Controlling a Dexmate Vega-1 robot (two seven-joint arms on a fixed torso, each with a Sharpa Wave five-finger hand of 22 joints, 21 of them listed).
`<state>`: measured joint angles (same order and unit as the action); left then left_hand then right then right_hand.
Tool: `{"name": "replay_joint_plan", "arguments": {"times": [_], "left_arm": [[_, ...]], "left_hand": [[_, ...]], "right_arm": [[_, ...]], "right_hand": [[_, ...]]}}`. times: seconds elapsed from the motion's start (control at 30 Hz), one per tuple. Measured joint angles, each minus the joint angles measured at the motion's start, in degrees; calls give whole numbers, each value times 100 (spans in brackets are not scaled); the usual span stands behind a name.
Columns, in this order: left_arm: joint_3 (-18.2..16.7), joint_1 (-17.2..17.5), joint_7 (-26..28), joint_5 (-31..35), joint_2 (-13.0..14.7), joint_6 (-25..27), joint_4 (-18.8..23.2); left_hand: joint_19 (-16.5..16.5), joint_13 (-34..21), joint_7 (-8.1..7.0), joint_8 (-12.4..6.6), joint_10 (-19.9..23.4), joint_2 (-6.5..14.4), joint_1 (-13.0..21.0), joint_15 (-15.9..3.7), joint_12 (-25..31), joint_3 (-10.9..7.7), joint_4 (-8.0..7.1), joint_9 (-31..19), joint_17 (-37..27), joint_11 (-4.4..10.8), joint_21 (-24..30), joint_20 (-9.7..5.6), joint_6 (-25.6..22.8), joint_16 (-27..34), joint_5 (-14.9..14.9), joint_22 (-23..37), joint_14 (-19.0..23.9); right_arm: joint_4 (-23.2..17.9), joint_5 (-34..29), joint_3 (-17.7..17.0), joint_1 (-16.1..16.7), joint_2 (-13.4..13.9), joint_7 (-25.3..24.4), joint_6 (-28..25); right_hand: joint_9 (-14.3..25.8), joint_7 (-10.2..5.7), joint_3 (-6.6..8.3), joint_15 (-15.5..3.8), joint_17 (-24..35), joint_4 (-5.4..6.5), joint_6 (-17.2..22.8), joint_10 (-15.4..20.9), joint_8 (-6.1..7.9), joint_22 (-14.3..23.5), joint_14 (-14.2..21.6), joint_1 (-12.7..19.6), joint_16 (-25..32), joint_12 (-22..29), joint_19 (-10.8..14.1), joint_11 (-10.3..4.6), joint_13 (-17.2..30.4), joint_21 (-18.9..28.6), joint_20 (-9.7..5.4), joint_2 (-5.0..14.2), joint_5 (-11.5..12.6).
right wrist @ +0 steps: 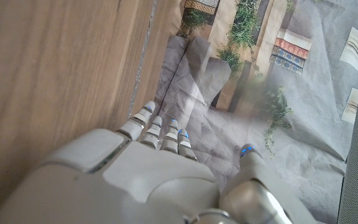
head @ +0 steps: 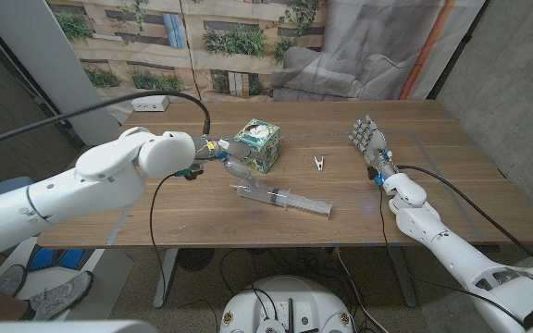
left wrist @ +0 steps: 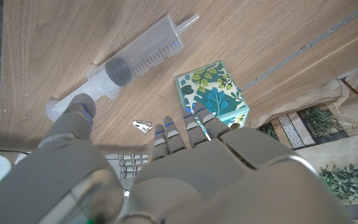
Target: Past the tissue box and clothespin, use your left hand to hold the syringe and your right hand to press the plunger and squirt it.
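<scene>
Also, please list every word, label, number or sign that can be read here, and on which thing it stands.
No text can be read.
Clear plastic syringe: dark graduation marks along the barrel, any numbers too small to read.
Green and blue leaf-patterned tissue box: pattern only, no words visible.

A syringe [head: 283, 198] lies near a tissue box [head: 258, 146] and clothespin [head: 319, 163].

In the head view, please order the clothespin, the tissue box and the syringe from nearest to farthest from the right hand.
1. Clothespin: mid-table, just left of the right hand.
2. Syringe: toward the front edge; only its plunger end comes close.
3. Tissue box: farthest, beside the left hand.
</scene>
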<state>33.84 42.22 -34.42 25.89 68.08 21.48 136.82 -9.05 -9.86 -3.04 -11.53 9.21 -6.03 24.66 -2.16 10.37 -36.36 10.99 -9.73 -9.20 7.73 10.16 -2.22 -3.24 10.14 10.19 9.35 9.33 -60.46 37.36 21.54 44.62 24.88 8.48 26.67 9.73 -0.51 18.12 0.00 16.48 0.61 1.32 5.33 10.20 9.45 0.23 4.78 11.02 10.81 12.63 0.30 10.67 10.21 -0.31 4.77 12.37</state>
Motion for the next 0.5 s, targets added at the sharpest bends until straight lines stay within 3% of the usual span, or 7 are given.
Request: {"name": "replay_joint_plan", "arguments": {"times": [0.13,0.33,0.5], "left_arm": [[85,-142,-377,297,-115,-254,-117],[176,-284,-747,637,-326,-679,-342],[235,-361,-927,890,-510,-1015,-508]], "left_hand": [[81,0,82,0,-127,-79,202,9,-23,23,-23,0,0,-67,0,-5,78,0,0,0,-34],[102,0,328,-43,-125,-177,512,-1,-23,23,-23,0,0,-191,0,1,-44,0,0,0,21],[233,0,489,-43,-263,-239,813,1,-23,70,-23,0,0,-410,1,10,73,-44,0,0,-253]], "right_arm": [[14,7,-5,3,0,0,0],[18,13,-15,17,1,-11,-15],[-1,19,-22,41,17,-30,-44]], "right_hand": [[0,0,6,0,0,-6,0,0,0,0,0,0,0,0,0,0,0,0,0,0,0],[0,0,6,0,-25,-6,0,0,0,0,0,0,0,0,0,0,0,0,0,0,0],[0,0,30,0,-27,-30,0,0,0,0,0,0,0,0,0,0,0,0,0,0,0]]}}
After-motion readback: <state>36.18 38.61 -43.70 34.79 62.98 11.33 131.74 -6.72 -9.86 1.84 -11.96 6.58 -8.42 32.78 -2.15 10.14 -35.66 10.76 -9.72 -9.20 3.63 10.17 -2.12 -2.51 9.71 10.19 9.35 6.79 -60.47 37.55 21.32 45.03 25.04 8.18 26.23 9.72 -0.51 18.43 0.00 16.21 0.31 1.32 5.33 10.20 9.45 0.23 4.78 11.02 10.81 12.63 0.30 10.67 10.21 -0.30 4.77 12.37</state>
